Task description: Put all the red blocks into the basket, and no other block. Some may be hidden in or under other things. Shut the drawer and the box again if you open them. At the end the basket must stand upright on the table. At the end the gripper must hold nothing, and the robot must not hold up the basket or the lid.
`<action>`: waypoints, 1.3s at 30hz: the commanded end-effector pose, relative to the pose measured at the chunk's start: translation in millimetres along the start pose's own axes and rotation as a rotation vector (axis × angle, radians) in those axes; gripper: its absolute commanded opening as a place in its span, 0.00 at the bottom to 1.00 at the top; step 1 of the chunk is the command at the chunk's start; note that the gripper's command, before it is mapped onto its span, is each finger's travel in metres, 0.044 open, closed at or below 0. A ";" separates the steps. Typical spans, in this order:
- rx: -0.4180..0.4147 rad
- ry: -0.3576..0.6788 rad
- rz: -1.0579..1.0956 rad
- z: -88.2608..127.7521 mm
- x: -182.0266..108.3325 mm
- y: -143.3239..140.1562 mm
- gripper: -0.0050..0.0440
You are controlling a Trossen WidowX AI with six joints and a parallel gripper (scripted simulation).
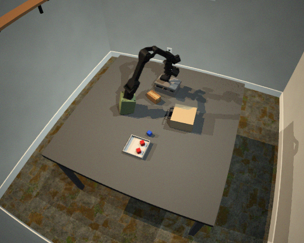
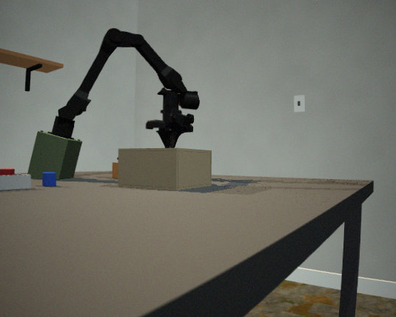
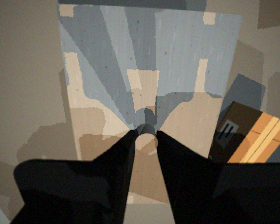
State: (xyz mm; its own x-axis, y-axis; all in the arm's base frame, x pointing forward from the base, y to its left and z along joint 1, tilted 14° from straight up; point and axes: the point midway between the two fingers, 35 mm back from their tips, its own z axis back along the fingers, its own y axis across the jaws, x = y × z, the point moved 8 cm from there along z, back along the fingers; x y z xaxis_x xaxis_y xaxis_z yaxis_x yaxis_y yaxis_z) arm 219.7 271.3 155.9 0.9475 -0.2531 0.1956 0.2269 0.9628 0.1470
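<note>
Jaws clamped on the small knob (image 3: 146,128) at the centre of the grey lid (image 3: 186,45), which lies flat on the grey box (image 1: 167,86); the gripper (image 1: 168,76) points straight down above it. Just beside the box lies an orange block (image 1: 153,96), near the arm's green base (image 1: 127,104). Nearer the middle of the bench (image 1: 109,176) stands the tan drawer unit (image 1: 183,117), its dark handle (image 1: 169,113) facing the base. A blue block (image 1: 149,133) sits between drawer unit and white basket (image 1: 128,143). The basket stands upright on the bench with two red blocks (image 1: 142,142) (image 1: 138,150) inside, well apart from the arm.
</note>
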 end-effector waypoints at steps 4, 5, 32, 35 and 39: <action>0.006 0.001 0.006 -4.9 0.0 0.1 0.10; 0.006 0.001 0.006 -7.5 -0.2 -0.3 0.10; 0.006 0.001 0.004 -32.7 -1.8 -3.4 0.10; 0.006 0.001 0.004 -33.7 -1.7 -3.4 0.10; 0.006 0.001 0.004 -37.7 -1.7 -3.5 0.10</action>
State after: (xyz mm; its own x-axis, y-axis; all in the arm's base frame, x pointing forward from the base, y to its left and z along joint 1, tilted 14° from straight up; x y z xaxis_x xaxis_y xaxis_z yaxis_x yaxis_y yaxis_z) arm 225.4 271.6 120.9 0.9469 -0.2531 0.1982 0.2257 0.9625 0.1506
